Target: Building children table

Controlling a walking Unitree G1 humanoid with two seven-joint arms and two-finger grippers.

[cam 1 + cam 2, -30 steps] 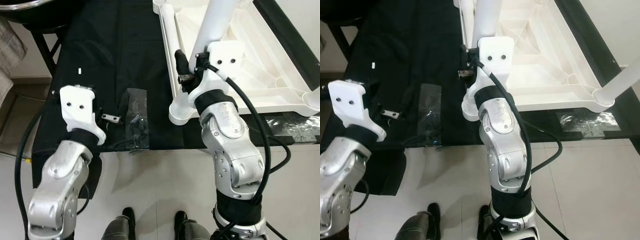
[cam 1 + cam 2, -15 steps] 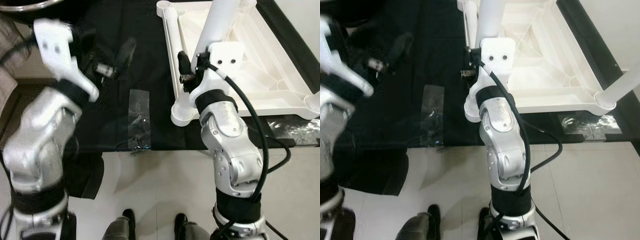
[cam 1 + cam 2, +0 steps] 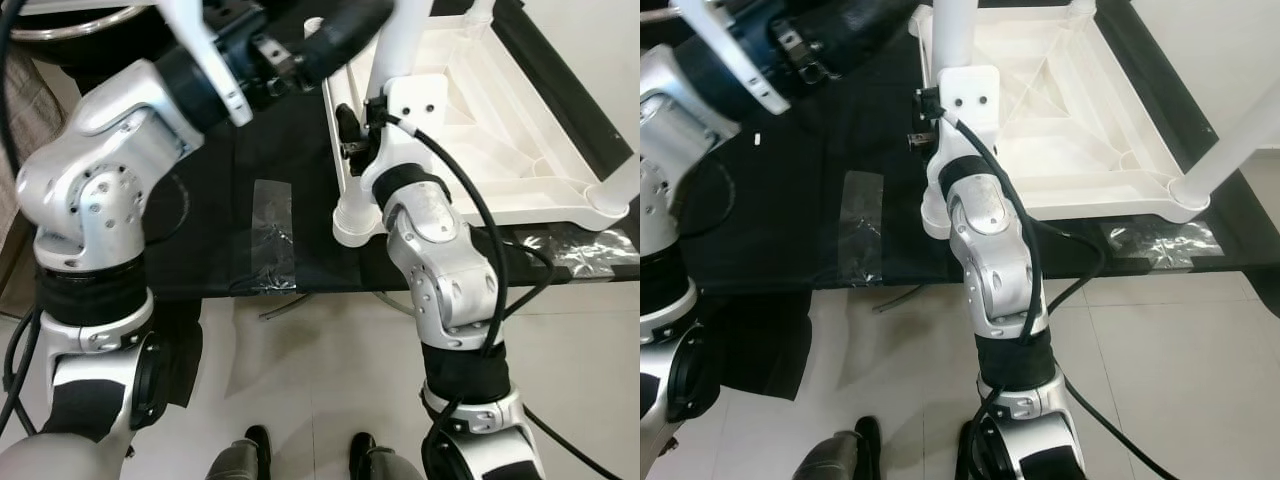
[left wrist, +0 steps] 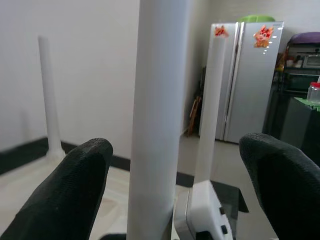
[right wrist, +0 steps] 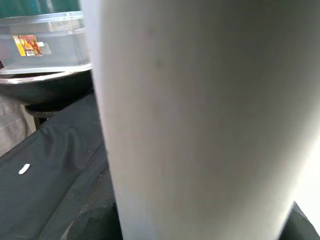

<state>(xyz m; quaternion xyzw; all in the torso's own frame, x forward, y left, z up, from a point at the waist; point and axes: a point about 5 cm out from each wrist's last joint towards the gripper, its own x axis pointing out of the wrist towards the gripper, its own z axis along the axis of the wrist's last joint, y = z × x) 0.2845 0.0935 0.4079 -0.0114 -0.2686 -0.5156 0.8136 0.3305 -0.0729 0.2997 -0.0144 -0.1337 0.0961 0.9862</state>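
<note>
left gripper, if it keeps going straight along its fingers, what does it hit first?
Most likely the upright white plastic table leg: it stands between the left gripper's open black fingers, dead ahead. A second white leg stands behind it, slightly off line. Depth is hard to judge.

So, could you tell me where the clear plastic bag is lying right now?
The clear plastic bag lies flat on the black cloth, between the two arms in the eye views, just left of the upturned white table and its near corner leg socket.
</note>
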